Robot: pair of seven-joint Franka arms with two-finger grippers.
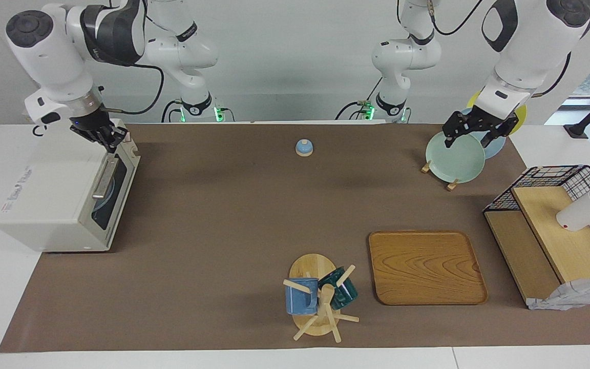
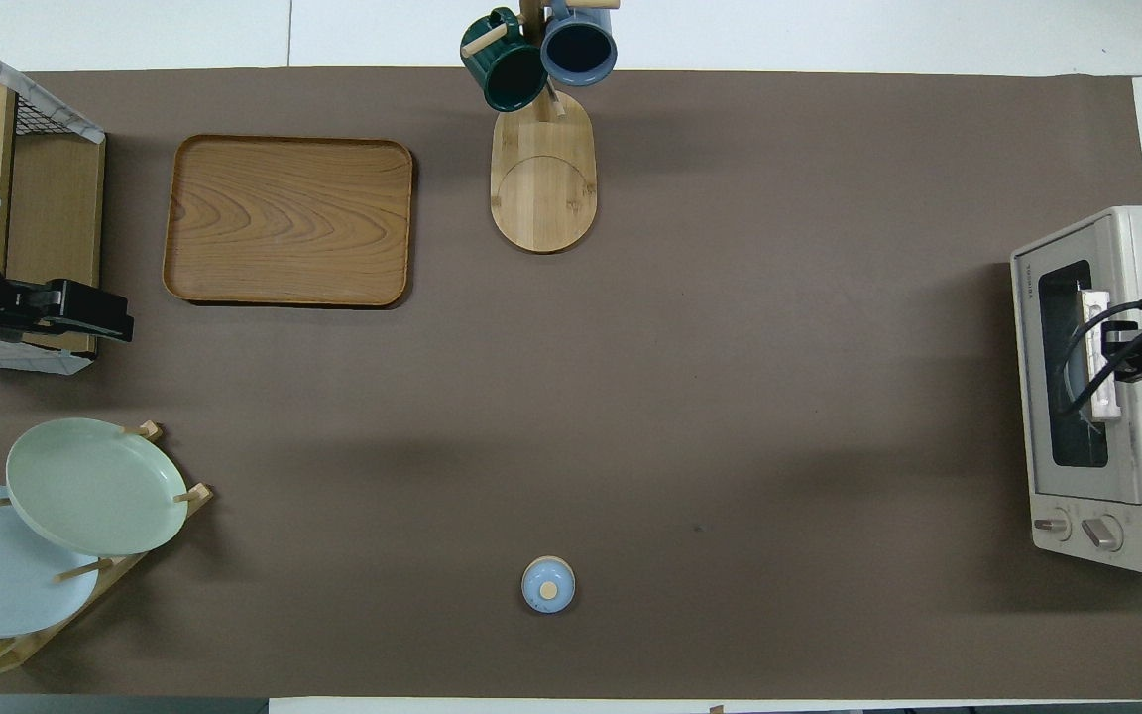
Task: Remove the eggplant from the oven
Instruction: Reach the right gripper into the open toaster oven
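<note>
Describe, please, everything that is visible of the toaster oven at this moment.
The toaster oven is a boxy cream-white appliance standing at the right arm's end of the table, partly on the brown mat. Its dark glass door is closed, with a silver bar handle across it and two knobs at the end nearer the robots. A pale round shape shows dimly through the glass. The right gripper, shut, is at the oven's top front edge above the handle.
</note>
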